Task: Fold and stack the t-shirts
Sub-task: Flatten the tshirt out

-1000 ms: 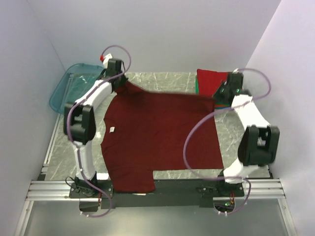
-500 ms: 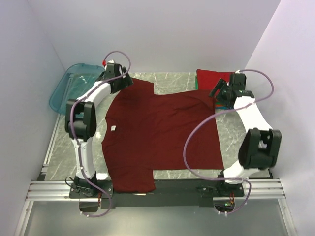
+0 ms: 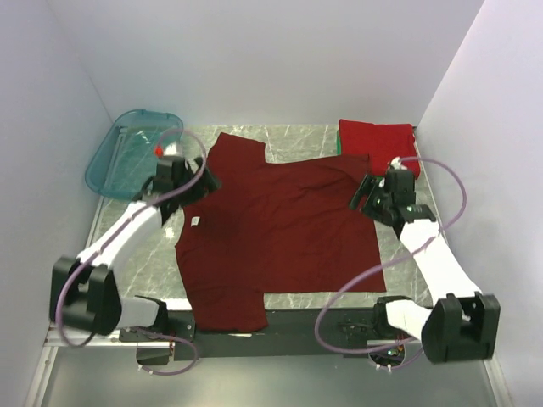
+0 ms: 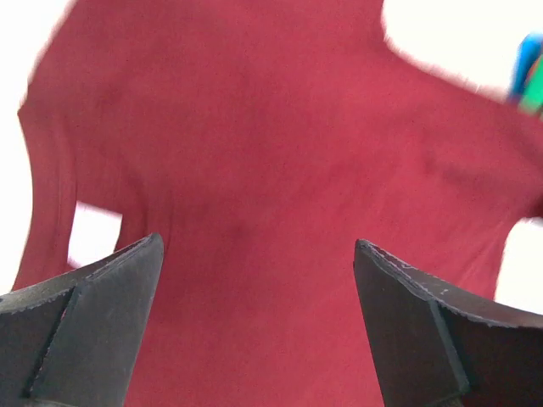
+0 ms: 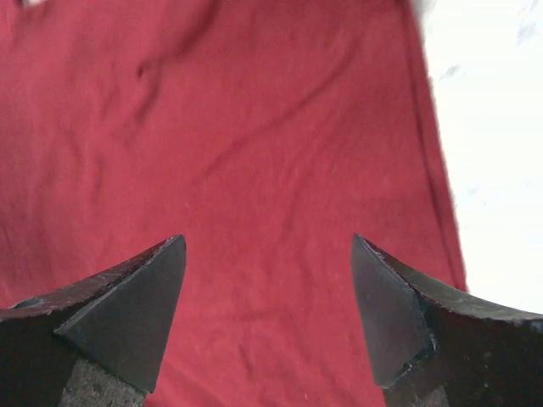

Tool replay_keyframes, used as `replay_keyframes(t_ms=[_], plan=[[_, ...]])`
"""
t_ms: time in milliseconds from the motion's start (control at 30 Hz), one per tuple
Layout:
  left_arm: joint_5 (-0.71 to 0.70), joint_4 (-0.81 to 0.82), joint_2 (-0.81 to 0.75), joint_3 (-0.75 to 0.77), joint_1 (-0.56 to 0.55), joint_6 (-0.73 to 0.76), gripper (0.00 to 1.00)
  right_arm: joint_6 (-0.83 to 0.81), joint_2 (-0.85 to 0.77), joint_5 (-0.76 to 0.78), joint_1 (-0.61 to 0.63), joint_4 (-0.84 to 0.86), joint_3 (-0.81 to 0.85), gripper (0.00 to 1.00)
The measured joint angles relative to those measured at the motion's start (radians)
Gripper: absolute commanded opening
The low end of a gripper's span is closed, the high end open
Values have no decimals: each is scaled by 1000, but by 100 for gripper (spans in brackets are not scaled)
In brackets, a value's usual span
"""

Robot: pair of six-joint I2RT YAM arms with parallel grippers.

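A dark maroon t-shirt (image 3: 280, 229) lies spread flat on the marble table (image 3: 407, 263), its small white neck label (image 3: 195, 222) at the left edge. My left gripper (image 3: 200, 181) hovers open over the shirt's left upper part; in the left wrist view the gripper (image 4: 259, 244) has only maroon cloth (image 4: 254, 127) beneath it and nothing between its fingers. My right gripper (image 3: 363, 193) hangs open over the shirt's right edge, and the right wrist view shows the gripper (image 5: 267, 242) empty above the cloth (image 5: 254, 110). A folded bright red t-shirt (image 3: 377, 136) tops a stack at the back right.
A translucent teal tub (image 3: 127, 153) sits at the back left corner. Thin green and blue edges (image 4: 530, 72) of the stack peek out under the red shirt. White walls close in on three sides. The shirt's lower sleeve overhangs the near edge by the arm bases.
Both grippers opened and let go of the shirt's far edge, then drew back toward the near side. The maroon shirt now rests flat, its far sleeve laid out.
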Motion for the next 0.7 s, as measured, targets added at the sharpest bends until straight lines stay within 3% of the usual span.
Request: replay_keyframes(t_ms=[233, 433, 700], plan=[[29, -66, -249, -313, -70, -72, 99, -1, -108, -6, 108, -26, -136, 85], [60, -83, -397, -477, -109, -145, 99, 32, -132, -16, 269, -25, -217, 85], [113, 56, -249, -504, -111, -188, 99, 68, 0, -28, 298, 48, -265, 85]])
